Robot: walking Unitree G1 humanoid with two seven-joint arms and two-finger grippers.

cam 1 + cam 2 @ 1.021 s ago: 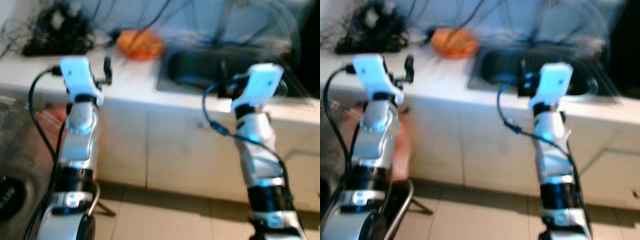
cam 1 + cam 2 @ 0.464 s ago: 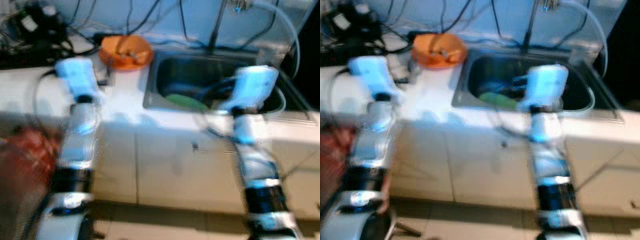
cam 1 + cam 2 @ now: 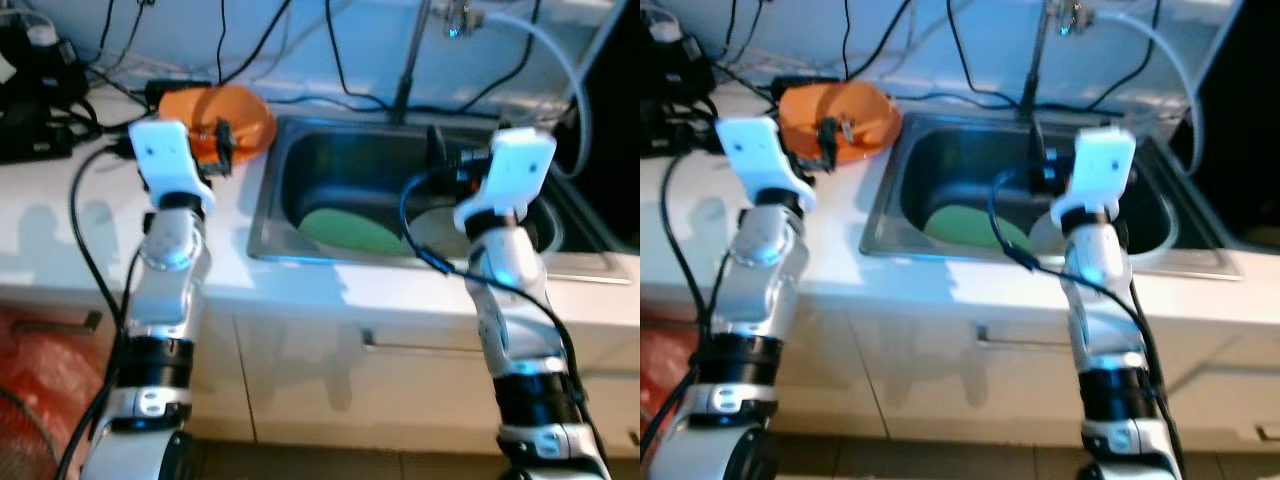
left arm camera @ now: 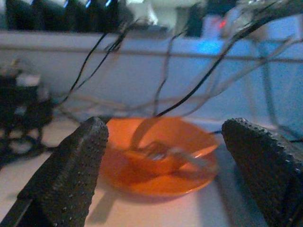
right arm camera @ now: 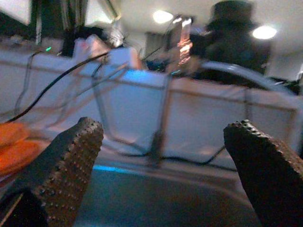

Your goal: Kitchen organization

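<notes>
A white tabletop [image 3: 60,220] runs across the scene, with cabinet fronts [image 3: 330,380] below it. A stainless steel sink [image 3: 268,215] is set into the tabletop, right of centre. A tall faucet [image 3: 410,60] rises from behind the sink, and a pale hose [image 3: 545,45] curves from the faucet area toward the right.

The left arm [image 3: 170,260] is raised over the tabletop, left of the sink. The right arm [image 3: 505,300] is raised in front of the sink's right half.

A green plate [image 3: 350,230] lies flat on the sink floor. An orange dish [image 3: 245,115] stands on the tabletop just beside the sink's back left corner. In the left wrist view, the orange dish [image 4: 161,156] holds a smaller orange item with a metal utensil [image 4: 165,152] resting on it.

The left gripper [image 3: 222,150] hovers just in front of the orange dish, apart from it. In the left wrist view its fingers [image 4: 71,165] are spread wide apart with nothing between them. The right gripper [image 3: 436,160] is held above the sink basin. In the right wrist view its fingers [image 5: 66,165] are likewise wide apart and hold nothing.

Black cables [image 3: 330,50] hang along the back wall. Dark equipment [image 3: 30,110] sits on the far left of the tabletop.
</notes>
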